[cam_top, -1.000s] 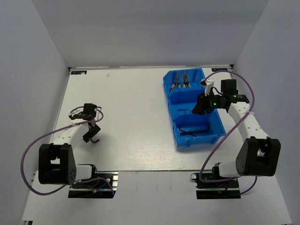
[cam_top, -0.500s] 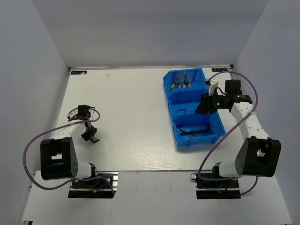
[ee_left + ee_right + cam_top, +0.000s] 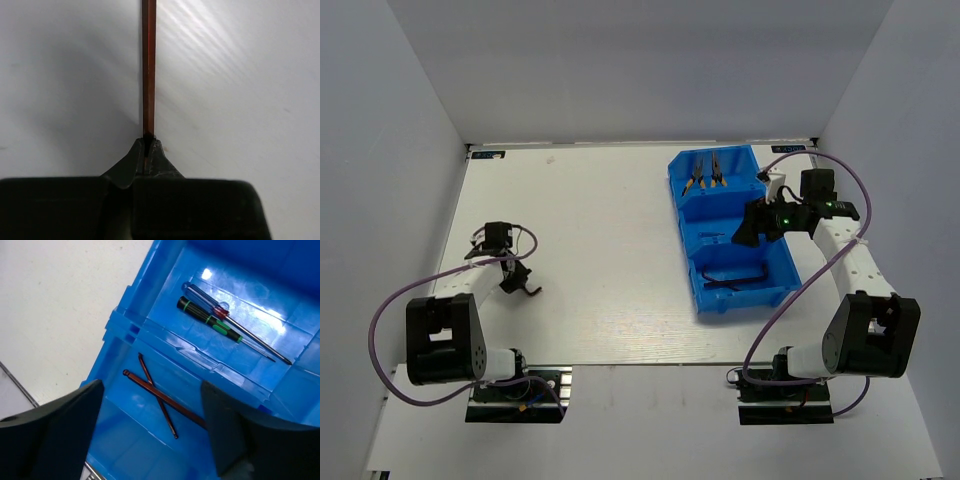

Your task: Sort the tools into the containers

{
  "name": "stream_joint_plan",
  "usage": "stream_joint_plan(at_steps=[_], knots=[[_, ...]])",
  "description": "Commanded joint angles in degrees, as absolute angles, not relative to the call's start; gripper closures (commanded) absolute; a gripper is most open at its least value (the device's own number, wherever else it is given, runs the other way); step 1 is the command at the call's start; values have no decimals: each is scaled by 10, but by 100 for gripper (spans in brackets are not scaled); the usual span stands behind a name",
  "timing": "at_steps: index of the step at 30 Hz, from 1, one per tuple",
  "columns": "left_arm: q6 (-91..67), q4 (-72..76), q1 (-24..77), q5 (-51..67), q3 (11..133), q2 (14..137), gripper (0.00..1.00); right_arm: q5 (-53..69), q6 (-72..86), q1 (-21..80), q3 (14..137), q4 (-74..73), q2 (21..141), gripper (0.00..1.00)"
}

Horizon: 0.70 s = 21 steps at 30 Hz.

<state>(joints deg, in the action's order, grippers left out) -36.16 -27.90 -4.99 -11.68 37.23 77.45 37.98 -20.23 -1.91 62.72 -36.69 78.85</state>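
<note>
Clenching one hex key (image 3: 148, 70), left pincer (image 3: 148, 142), right pincer (image 3: 151, 390) released, two pliers (image 3: 717, 172), two screwdrivers (image 3: 207, 319), two keys (image 3: 156, 396) in bin (image 3: 150, 277)

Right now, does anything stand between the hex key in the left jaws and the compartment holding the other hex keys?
Nothing visible lies on the table between the hex key and the blue bin; the right gripper hangs over its middle compartment.

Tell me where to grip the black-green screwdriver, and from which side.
Grip the black-green screwdriver at its handle, from above, jaws across it: it lies flat in the blue bin, whose walls block the sides. The blue-red screwdriver lies close alongside, so room is probably tight.
</note>
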Motion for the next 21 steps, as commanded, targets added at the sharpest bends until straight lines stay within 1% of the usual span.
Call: stream_joint_plan(at_steps=[1,2,3,4,5,6,7,8,10,11,13,16,19,21], knots=[[-304,-201,-32,16,407,751,100,425,-237,-23,651,-391,783,13],[-272,-179,-32,88,423,751,100,430,-243,-22,651,-404,785,13],[-257,-167,-23,119,437,759,100,435,-250,-22,652,-404,785,16],[-240,-135,-9,156,451,779,100,452,-257,-22,652,-406,785,23],[-211,-113,0,244,471,791,100,455,-257,-23,653,-407,787,53],[-199,-113,12,267,490,805,100,461,-257,-23,654,-407,787,75],[-186,-113,27,295,510,822,100,459,-251,-22,653,-401,787,92],[-176,-113,57,325,555,838,100,456,-231,-22,651,-391,787,100],[-152,-119,92,353,600,889,100,432,-218,-23,650,-363,786,100],[-152,-134,127,368,651,909,100,424,-200,-22,650,-357,784,100],[-134,-148,167,381,705,969,100,391,-186,-23,650,-335,780,100],[-121,-160,243,399,826,1025,100,365,-179,-26,650,-327,772,100],[-121,-149,307,411,889,1073,100,341,-176,-33,648,-326,762,100],[-121,-118,346,425,904,1094,100,324,-175,-39,642,-326,750,100]])
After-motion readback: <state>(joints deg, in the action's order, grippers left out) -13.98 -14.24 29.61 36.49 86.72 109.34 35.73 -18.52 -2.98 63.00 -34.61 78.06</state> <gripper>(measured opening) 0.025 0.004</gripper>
